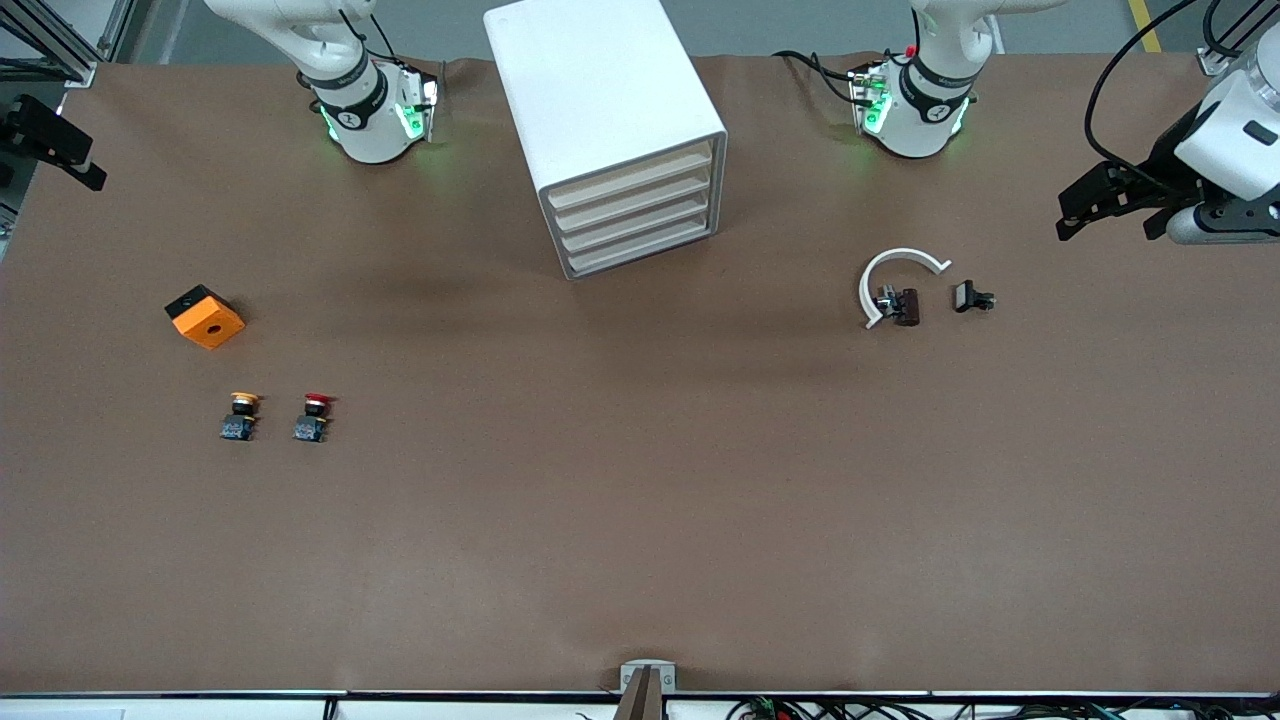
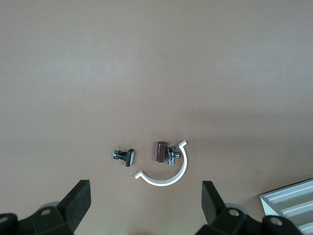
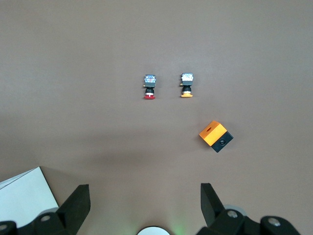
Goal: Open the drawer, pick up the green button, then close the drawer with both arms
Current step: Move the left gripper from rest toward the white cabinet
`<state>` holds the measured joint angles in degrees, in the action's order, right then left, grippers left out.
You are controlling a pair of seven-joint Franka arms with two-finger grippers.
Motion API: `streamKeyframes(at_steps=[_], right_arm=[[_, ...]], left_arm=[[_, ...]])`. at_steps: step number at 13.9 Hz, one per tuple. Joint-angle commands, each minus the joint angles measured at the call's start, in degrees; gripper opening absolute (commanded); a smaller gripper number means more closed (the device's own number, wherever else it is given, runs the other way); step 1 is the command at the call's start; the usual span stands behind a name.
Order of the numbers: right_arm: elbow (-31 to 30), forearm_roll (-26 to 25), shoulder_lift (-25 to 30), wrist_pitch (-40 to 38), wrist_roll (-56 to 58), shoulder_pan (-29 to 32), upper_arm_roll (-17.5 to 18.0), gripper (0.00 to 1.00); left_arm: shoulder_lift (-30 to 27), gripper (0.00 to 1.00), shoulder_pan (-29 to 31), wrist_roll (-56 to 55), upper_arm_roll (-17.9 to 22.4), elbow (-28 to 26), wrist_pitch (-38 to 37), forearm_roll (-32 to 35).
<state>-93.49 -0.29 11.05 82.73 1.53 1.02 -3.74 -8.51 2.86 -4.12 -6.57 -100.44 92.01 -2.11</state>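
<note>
orange block (image 1: 205, 317) | yellow btn (image 1: 241, 416) beside red btn (image 1: 314, 417) | white C-ring (image 1: 893, 281) | blk clip (image 1: 972, 297)

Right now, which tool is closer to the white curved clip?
Left. The open left tool hangs at the left arm's end of the table, close to the white curved clip. The open right tool is at the right arm's end.

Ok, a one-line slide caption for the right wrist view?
Open right pincer over bare table, with red button, orange button and orange box ahead.
</note>
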Motion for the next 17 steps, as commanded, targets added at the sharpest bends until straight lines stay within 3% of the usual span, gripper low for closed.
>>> streamKeyframes(at_steps=[1,10,17], right_arm=[[-0.02,-0.94,0.28,-0.20,0.05,0.21,0.22,1.00],[0.50,-0.94,-0.33,-0.11,-0.12,0.21,0.31,1.00],[2.08,-0.76,-3.05,0.15,-0.12,0.21,0.31,1.00]], left_arm=[[0.87,1.00,0.22,-0.63,-0.46,1.74,-1.14,-0.53],[1.74,1.00,0.30,-0.37,-0.46,2.01,-1.31,-0.44],[6.57,1.00,0.66,-0.46,-0.37,0.25,-1.93,-0.27]])
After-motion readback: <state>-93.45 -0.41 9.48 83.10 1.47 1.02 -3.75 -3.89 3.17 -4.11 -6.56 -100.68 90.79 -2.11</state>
